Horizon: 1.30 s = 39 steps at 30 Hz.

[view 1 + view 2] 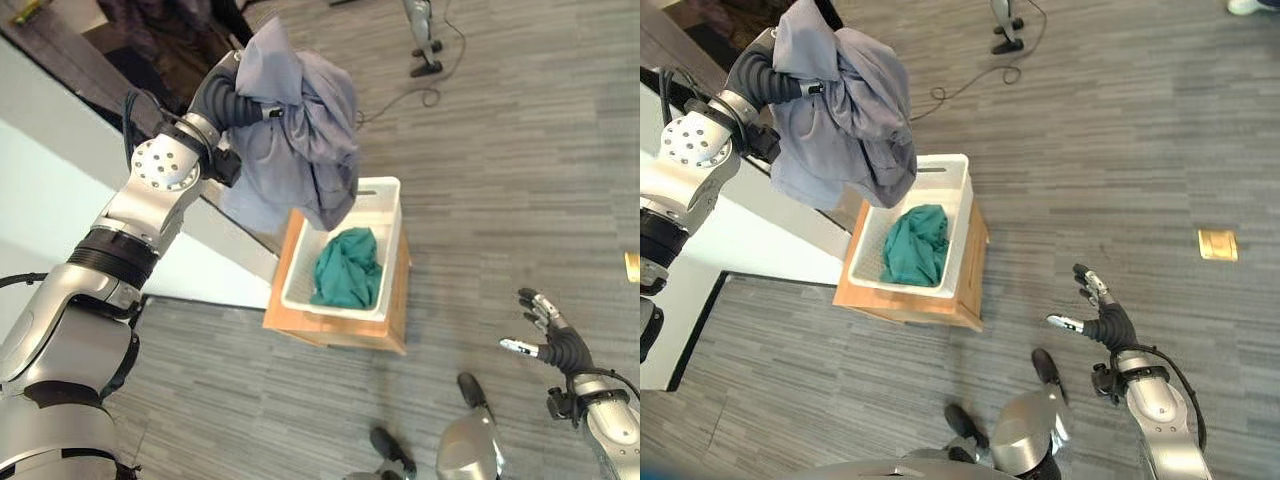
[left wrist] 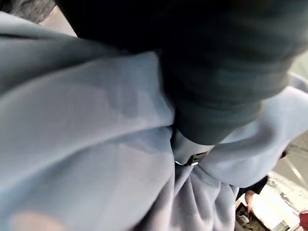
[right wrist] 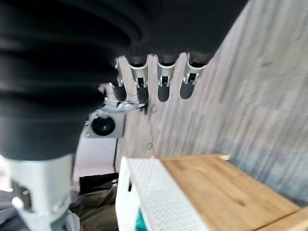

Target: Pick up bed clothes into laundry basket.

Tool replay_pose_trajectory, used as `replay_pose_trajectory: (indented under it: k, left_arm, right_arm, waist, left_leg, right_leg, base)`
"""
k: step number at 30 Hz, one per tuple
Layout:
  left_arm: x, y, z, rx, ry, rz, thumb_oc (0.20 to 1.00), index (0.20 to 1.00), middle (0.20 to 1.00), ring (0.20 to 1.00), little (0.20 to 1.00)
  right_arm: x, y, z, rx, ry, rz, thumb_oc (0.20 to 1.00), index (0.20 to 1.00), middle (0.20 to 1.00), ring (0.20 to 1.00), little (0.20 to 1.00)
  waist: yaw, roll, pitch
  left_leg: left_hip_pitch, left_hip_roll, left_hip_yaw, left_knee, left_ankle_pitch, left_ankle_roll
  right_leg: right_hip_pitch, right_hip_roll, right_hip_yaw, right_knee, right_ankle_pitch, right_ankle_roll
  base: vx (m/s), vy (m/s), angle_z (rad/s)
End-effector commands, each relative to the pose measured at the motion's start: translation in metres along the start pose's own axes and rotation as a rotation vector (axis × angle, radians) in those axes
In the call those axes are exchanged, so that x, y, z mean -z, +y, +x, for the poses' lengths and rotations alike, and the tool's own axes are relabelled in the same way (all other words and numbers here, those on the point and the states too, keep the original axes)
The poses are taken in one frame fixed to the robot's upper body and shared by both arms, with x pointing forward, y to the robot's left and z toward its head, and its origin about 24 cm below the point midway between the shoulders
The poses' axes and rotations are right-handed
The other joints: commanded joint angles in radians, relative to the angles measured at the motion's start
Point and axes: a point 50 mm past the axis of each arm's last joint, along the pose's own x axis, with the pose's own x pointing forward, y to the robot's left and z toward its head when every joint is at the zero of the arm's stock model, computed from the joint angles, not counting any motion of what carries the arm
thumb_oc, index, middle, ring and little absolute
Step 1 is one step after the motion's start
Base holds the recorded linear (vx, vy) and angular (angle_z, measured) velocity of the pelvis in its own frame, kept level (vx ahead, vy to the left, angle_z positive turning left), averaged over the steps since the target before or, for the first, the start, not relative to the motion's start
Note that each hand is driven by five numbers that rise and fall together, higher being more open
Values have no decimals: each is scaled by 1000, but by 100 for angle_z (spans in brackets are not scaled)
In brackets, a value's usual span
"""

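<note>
A grey-blue garment [image 1: 300, 130] hangs bunched in the air over the far-left corner of the white laundry basket [image 1: 390, 215]. It wraps over my left hand [image 1: 228, 100], whose dark cover disappears into the cloth; the left wrist view shows the same grey-blue garment [image 2: 86, 144] pressed close around the cover. A teal cloth [image 1: 348, 268] lies crumpled inside the basket. My right hand [image 1: 1100, 318] is low at the right, well away from the basket, open and holding nothing, with its fingers [image 3: 159, 82] straight in its wrist view.
The basket stands on a low wooden stand [image 1: 330, 330] on grey plank flooring. A white wall panel [image 1: 40, 200] with a dark edge lies at the left. Dark clothing [image 1: 170, 40] lies at the top left. A cable [image 1: 420, 95] and a brass floor plate [image 1: 1218, 243] lie farther off.
</note>
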Motion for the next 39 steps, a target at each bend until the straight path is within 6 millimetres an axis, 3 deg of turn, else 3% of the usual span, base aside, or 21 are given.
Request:
replay_pose_trajectory:
  k: [1, 7, 18, 19, 20, 21, 39]
  left_arm:
    - [-49, 74, 0, -270, -135, 54, 200, 200, 200, 200, 200]
    - [-30, 84, -7, -329, -40, 106, 200, 200, 200, 200, 200]
    - [-9, 77, -13, -347, 14, 85, 200, 200, 200, 200, 200]
    - [-9, 77, -13, -346, 19, 95, 520, 520, 520, 520, 520]
    - [-9, 77, -13, -346, 18, 100, 959, 959, 959, 959, 959]
    - [-9, 77, -13, -345, 17, 100, 1000, 1000, 1000, 1000, 1000]
    - [-16, 65, -9, -310, -49, 76, 1000, 1000, 1000, 1000, 1000]
  right_arm:
    - [-36, -4, 13, 30, -198, 28, 1000, 1000, 1000, 1000, 1000]
    - [-36, -2, 14, 36, -201, 24, 1000, 1000, 1000, 1000, 1000]
    - [-37, 3, 15, 39, -212, 18, 1000, 1000, 1000, 1000, 1000]
    - [-37, 3, 15, 37, -213, 16, 1000, 1000, 1000, 1000, 1000]
    - [-38, 4, 15, 32, -214, 16, 1000, 1000, 1000, 1000, 1000]
    - [-37, 4, 14, 30, -214, 15, 1000, 1000, 1000, 1000, 1000]
    - [-29, 11, 11, 13, -185, 24, 1000, 1000, 1000, 1000, 1000]
  waist:
    - [8, -62, 53]
    - [8, -59, 89]
    - [14, -46, 137]
    - [15, -44, 140]
    - [18, -42, 141]
    - [19, -40, 140]
    - [48, -33, 122]
  left_leg:
    - [45, 29, -15, 13, -1, -50]
    - [30, 35, 14, 13, 3, -52]
    - [-12, 40, 3, 13, 14, -60]
    - [-14, 40, 1, 13, 15, -61]
    - [-15, 40, -1, 13, 15, -61]
    - [-17, 41, -3, 13, 16, -62]
    - [-12, 50, -40, 13, 20, -71]
  right_leg:
    - [-4, -40, 19, 26, 5, 58]
    - [-43, -25, 48, 26, 14, 56]
    - [-77, -20, 43, 23, 14, 51]
    - [-78, -21, 41, 23, 13, 50]
    - [-77, -21, 39, 23, 12, 50]
    - [-76, -21, 36, 23, 11, 49]
    - [-40, -19, 8, 18, -12, 36]
  base:
    - [20, -11, -23]
    - [28, -22, -22]
    - [5, -8, -3]
    - [6, -13, 4]
    - [8, -12, 5]
    - [9, -16, 6]
    - [-3, -17, 6]
